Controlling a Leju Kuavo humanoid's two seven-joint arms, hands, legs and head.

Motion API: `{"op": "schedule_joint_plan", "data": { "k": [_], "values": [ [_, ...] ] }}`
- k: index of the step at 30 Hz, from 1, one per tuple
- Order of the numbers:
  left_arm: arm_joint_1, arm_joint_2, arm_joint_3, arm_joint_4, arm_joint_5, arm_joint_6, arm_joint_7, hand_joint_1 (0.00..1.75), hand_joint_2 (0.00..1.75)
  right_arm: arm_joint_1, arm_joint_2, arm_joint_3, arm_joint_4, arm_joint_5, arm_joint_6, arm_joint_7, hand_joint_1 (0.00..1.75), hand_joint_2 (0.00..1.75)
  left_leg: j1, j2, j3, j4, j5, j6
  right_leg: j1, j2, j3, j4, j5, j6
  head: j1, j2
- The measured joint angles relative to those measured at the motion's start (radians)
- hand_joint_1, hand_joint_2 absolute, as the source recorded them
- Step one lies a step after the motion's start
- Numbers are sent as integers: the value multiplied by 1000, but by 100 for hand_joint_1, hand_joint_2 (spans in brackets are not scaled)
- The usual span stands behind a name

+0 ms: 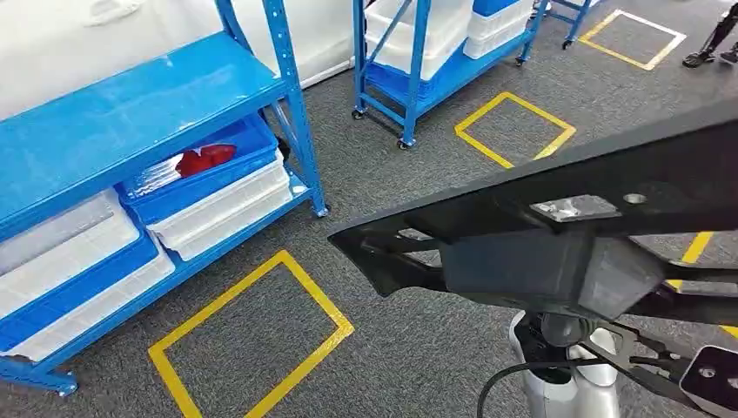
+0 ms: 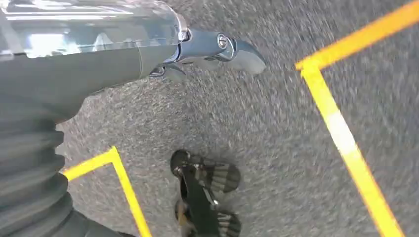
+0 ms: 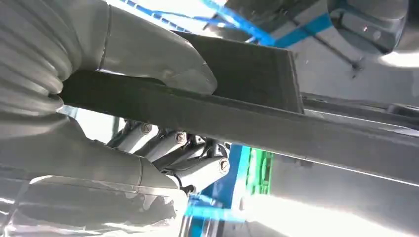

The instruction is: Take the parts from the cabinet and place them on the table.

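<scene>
My right hand point(image 3: 148, 123) is gripping the long, stiff black part point(image 1: 557, 218) at its edge, thumb over, fingers under, carrying it above the floor; it looks unwieldy; my left hand point(image 2: 197, 54) is hanging empty.

Two blue shelving racks point(image 1: 130, 113) point(image 1: 418, 78), three yellow floor squares point(image 1: 252, 340) point(image 1: 515, 129) point(image 1: 633, 37), one black part point(image 1: 557, 218).

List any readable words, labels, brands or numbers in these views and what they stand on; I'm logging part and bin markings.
None can be read.
Black part held by the right hand: no lettering shows.
Blue bin and white bins on the blue shelf rack: no legible labels.
Yellow floor tape: plain outlines, no text.
</scene>
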Motion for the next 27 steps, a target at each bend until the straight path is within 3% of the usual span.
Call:
{"op": "schedule_joint_plan", "data": {
  "k": [1, 2, 3, 4, 5, 6, 7, 8, 10, 11, 12, 13, 14, 15, 16, 17, 18, 19, 20, 21, 22, 26, 27],
  "values": [
    [1, -1, -1, 0, -2, -3, 1, 0, 175, 4, 0, -2, 2, 0, 1, 0, 175, 175, 0, -2, -33, 66, -16, 0, 3, 14, -1, 0, 1, -1, 0, 0],
    [2, -2, -3, 0, -3, -5, 2, 0, 175, 7, 0, -5, 5, 0, 1, 0, 175, 175, 0, -2, -42, 79, -4, 1, 4, 30, 0, 1, 1, -1, 0, 0],
    [4, -3, -5, 0, -3, -5, 3, 0, 175, 8, 0, -6, 6, 0, 2, 0, 175, 175, 0, -2, -27, 38, 32, 4, 5, 46, 1, 3, 1, -1, 0, 0],
    [3, -4, -6, 0, -3, -5, 3, 0, 175, 9, 0, -7, 6, 0, 2, 0, 175, 175, 0, -6, 5, -37, 80, 8, 5, 60, 2, 5, 1, 0, 0, 0],
    [2, -4, -7, 0, -5, -5, 3, 0, 175, 9, 0, -9, 6, -1, 4, 0, 175, 175, 0, -27, 49, -140, 134, 13, 5, 74, 3, 9, -1, 1, 0, 0],
    [3, -3, -8, 0, -9, -5, 2, 0, 175, 9, 0, -11, 7, -3, 10, 0, 175, 175, 1, -76, 76, -212, 161, 20, 2, 84, 0, 12, -2, 4, 0, 0],
    [3, -5, -11, 2, -10, -6, -3, 0, 175, 7, 0, -14, 9, -3, 18, 0, 175, 175, 4, -92, 86, -238, 148, 23, 9, 95, -7, 20, -2, 12, 0, 0],
    [-1, -5, -15, 2, -12, -7, -7, 0, 175, 8, 0, -16, 11, -3, 22, 0, 175, 175, 0, -84, 86, -234, 146, 21, 3, 107, -13, 18, 2, 20, 0, 0],
    [-9, -7, -17, 2, -10, -16, -15, 0, 175, 9, 0, -18, 16, -3, 28, 0, 175, 175, -6, -66, 86, -236, 147, 31, -4, 127, -16, 11, 9, 34, 0, 0],
    [-12, -11, -19, 2, -11, -16, -18, 0, 175, 8, 0, -18, 18, -3, 28, 0, 175, 175, 1, -54, 91, -249, 155, 40, 2, 139, -17, 10, 12, 42, 0, 0],
    [-15, -16, -21, 2, -13, -16, -19, 0, 175, 9, 0, -18, 19, -1, 26, 0, 175, 175, 3, -35, 96, -259, 162, 45, 2, 98, -21, 26, 1, 43, 0, 0],
    [-15, -18, -23, 2, -15, -16, -19, 0, 175, 5, 0, -17, 21, -1, 22, 0, 175, 175, 2, -27, 97, -261, 164, 51, 5, 48, -45, 72, -34, 46, 0, 0],
    [-13, -21, -24, 2, -20, -16, -13, 0, 175, 4, 0, -12, 24, 2, 11, 0, 175, 175, -1, -14, 95, -261, 164, 54, 2, 21, -82, 148, -76, 50, 0, 0],
    [-10, -26, -26, 2, -21, -14, -5, 0, 175, 8, 0, -4, 26, 6, 0, 0, 175, 175, -4, 0, 94, -260, 163, 56, -1, 7, -122, 234, -114, 52, 0, 0],
    [-9, -29, -28, 2, -22, -10, 1, 0, 175, 12, 0, 1, 29, 11, -9, 0, 175, 175, -5, 13, 93, -259, 163, 56, -3, 1, -154, 299, -135, 55, 0, 0],
    [-9, -30, -31, 2, -23, -4, 8, 0, 175, 16, 0, 7, 32, 15, -20, 0, 175, 175, -5, 26, 92, -258, 162, 55, -6, -1, -165, 322, -134, 57, 0, 0],
    [-10, -35, -32, 2, -24, 1, 18, 0, 175, 19, -1, 15, 34, 15, -34, 0, 175, 175, -5, 38, 92, -257, 161, 54, -8, -3, -152, 297, -111, 58, 0, 0],
    [-10, -40, -34, 2, -24, 5, 27, 0, 175, 22, -2, 23, 35, 15, -46, 0, 175, 175, -5, 50, 93, -256, 159, 52, -9, -10, -113, 228, -73, 58, 0, 0],
    [-11, -43, -36, 2, -24, 7, 34, 0, 175, 23, -4, 28, 35, 14, -53, 0, 175, 175, -5, 61, 95, -255, 156, 49, -8, -28, -55, 122, -30, 55, 0, 0],
    [-11, -48, -39, 2, -26, 8, 41, 0, 175, 23, -5, 32, 35, 14, -58, 0, 175, 175, -7, 70, 99, -254, 154, 45, -5, -70, -2, 34, -5, 50, 0, 0],
    [-10, -50, -43, 2, -29, 11, 48, 0, 175, 25, -8, 38, 35, 13, -63, 0, 175, 175, -14, 76, 101, -254, 150, 39, 7, -100, 7, 14, -20, 40, 0, 0],
    [-13, -66, -48, 2, -32, 15, 63, 0, 175, 41, -21, 48, 34, 17, -85, 0, 175, 175, -13, 118, 114, -258, 144, 16, 10, -49, 0, 3, -11, 20, 0, 0],
    [-14, -68, -48, 2, -32, 15, 65, 0, 175, 45, -21, 51, 33, 19, -89, 0, 175, 175, -7, 92, 110, -250, 133, 9, 0, -40, 6, -4, -5, 12, 0, 0]
  ]
}}
